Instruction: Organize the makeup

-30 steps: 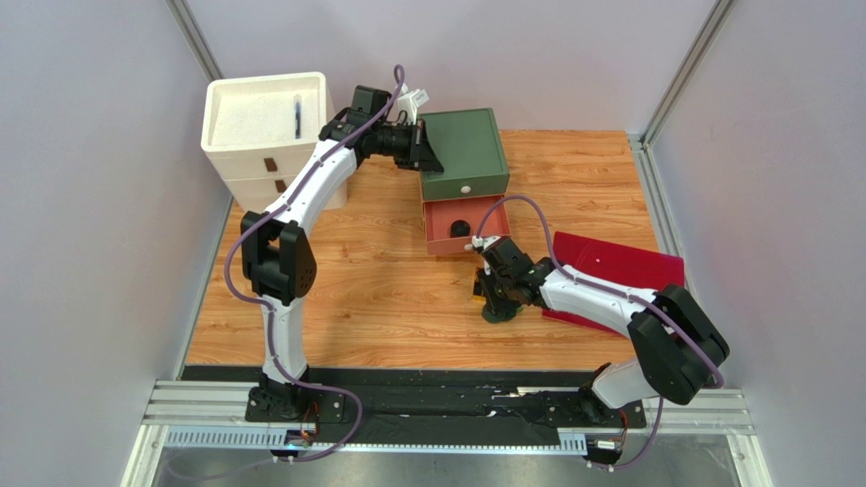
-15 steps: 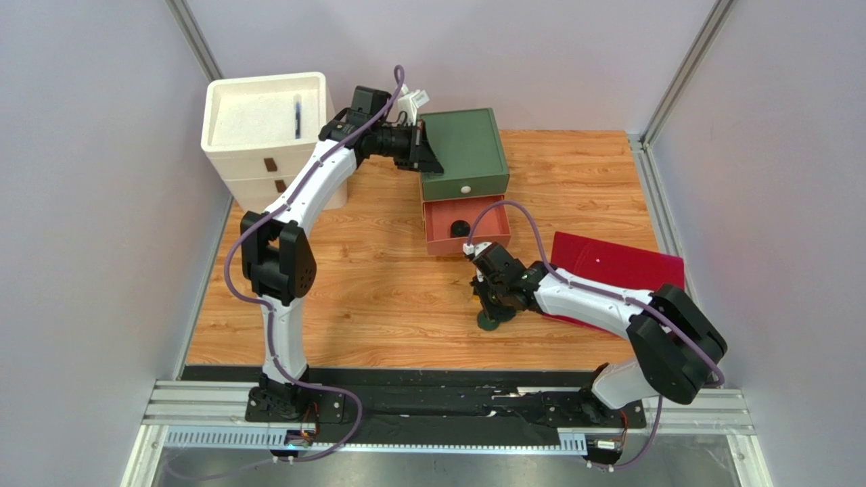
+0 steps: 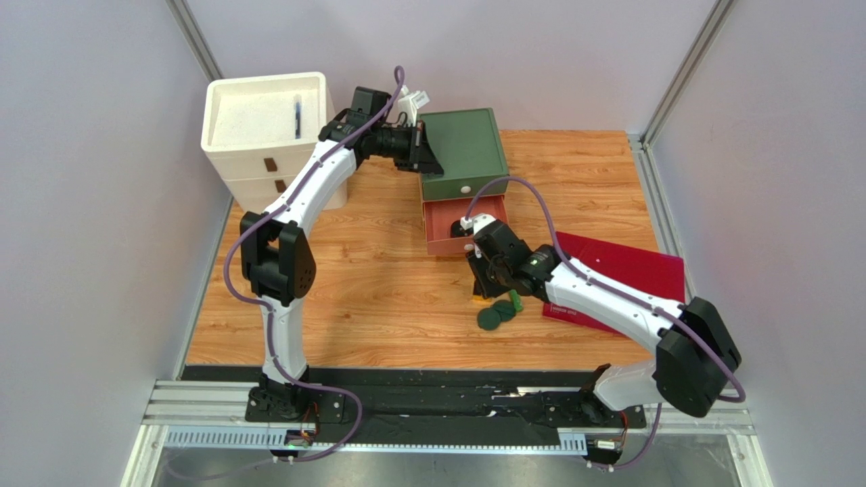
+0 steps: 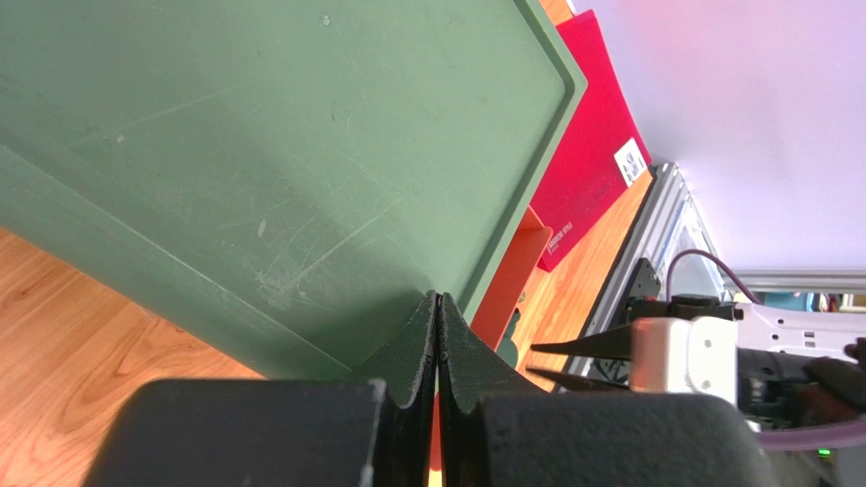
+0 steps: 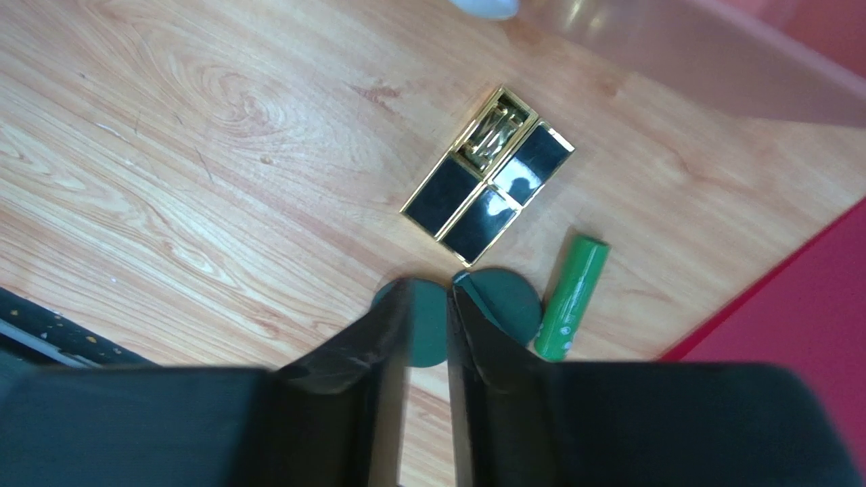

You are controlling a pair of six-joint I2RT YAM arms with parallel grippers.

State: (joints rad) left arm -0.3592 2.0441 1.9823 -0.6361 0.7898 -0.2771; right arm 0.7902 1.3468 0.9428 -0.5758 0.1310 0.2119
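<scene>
Two dark green round compact discs [image 5: 505,303] [image 3: 489,319] lie side by side on the wood. A bright green stick [image 5: 570,297] [image 3: 516,301] lies just right of them, and a black-and-gold rectangular case [image 5: 490,175] lies beyond. My right gripper [image 5: 429,289] [image 3: 486,279] hovers above the discs, its jaws a little apart with nothing between them. A round black jar [image 3: 458,227] sits in the open red drawer [image 3: 439,245]. My left gripper [image 4: 437,296] [image 3: 427,160] is shut, its tips against the left edge of the green box [image 4: 285,152] [image 3: 466,147].
A white drawer unit [image 3: 266,112] stands at the back left with a dark stick [image 3: 297,117] on top. A flat dark red folder [image 3: 620,266] [image 4: 590,152] lies to the right under my right arm. Grey walls close in both sides.
My right gripper has risen off the compact and moved back toward the red drawer, its jaws parting slightly. Two green discs now show where one did. The left arm has not moved.
</scene>
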